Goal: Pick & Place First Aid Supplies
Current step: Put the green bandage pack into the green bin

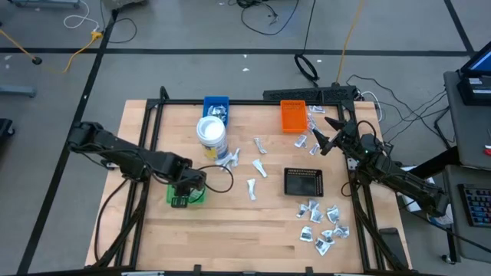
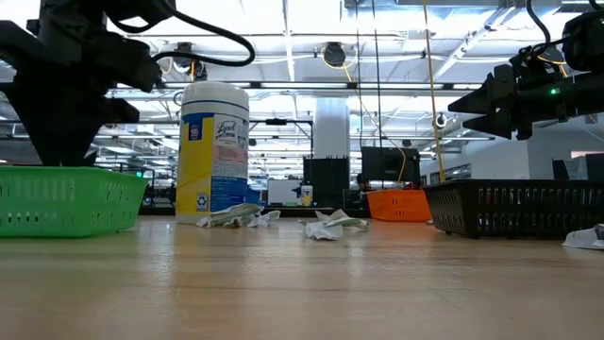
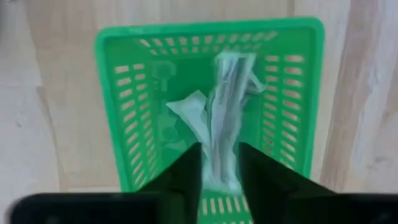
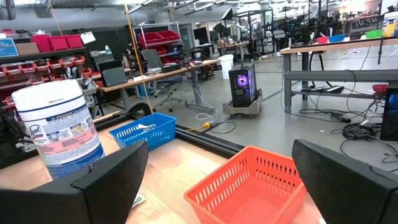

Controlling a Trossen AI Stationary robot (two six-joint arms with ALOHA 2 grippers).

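Over the green tray: left pincer hangs at lower left of centre in the high view, pointing down into the tray.
Left pincer state: fingers drawn close on a silvery packet that stands between them; whether it is pinched or just let go, I cannot tell.
Green tray: sits on the desk under the left pincer; it holds that packet and another pale one beside it. Judged reason: this tray is a drop place, so the pincer is held straight above it to let the piece fall inside the walls.
Right pincer: at right of centre in the high view, raised above the desk, fingers spread wide with nothing between them.
Right pincer aim: its wrist view looks toward the orange tray, blue tray and tub; likely lifted clear while the left arm works.
Black tray: right of centre, just below the right pincer in the high view.
Orange tray, high view: upper right of the desk, with a few packets just beside it.
Blue tray, high view: upper centre, packets inside; the tub stands touching or just beside it.
Loose supplies, centre: scattered between tub and black tray, apart from each other.
Loose supplies, lower right: a cluster near the desk's lower right corner, close together.
Task progress, as a judgement: many packets lie loose, so most sorting is yet to do.
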